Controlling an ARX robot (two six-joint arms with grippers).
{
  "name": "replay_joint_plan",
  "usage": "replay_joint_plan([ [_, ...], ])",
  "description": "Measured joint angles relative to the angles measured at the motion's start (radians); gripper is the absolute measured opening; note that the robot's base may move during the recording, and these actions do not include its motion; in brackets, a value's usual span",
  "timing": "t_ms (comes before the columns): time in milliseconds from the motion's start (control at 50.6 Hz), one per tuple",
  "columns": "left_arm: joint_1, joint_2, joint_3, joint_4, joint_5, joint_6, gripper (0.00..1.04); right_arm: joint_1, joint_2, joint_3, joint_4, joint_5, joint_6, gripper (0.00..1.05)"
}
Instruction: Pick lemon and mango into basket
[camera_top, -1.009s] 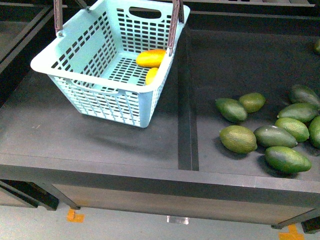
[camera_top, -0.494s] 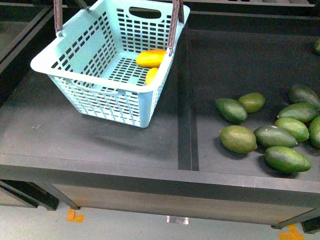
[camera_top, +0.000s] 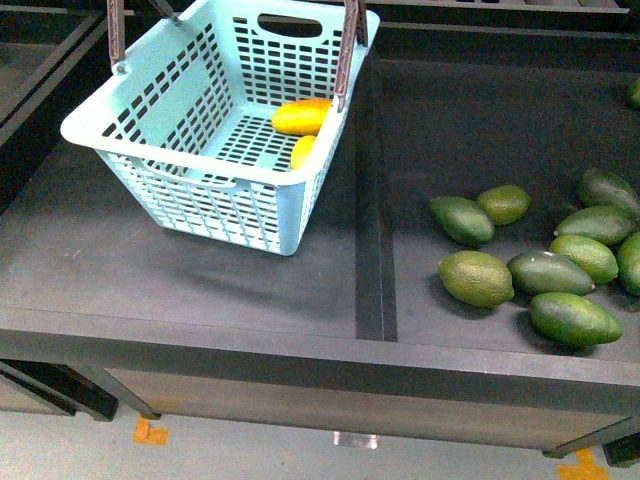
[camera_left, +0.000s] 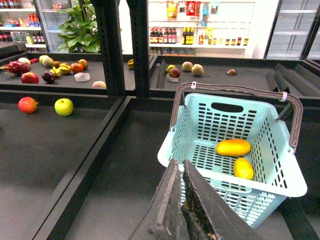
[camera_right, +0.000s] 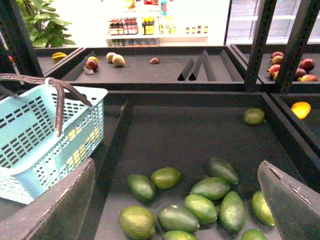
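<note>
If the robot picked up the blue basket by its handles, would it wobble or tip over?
Probably it would tilt a little: the mango and lemon both lie against one side wall of the basket, so weight looks uneven. The handles seem hinged, so it would likely swing. The fruits, being oval and smooth, might roll across the slotted floor.

The dark counter (camera_top: 200, 270) has a raised strip (camera_top: 370, 250) down the middle. The blue basket (camera_top: 190, 195) sits on the far left part. A bunch of green fruits (camera_top: 540, 260) lies on the right part.
</note>
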Motion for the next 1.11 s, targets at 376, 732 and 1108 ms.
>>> replay_joint_plan([
  [376,0.000,-0.133,0.000,-0.133,0.000,0.000,0.03,0.000,0.000,0.000,0.000,0.000,0.000,0.96],
  [732,0.000,-0.338,0.000,-0.342,0.000,0.000,0.03,0.000,0.000,0.000,0.000,0.000,0.000,0.96],
  [1108,0.000,-0.338,0.000,-0.344,0.000,0.000,0.03,0.000,0.000,0.000,0.000,0.000,0.000,0.96],
])
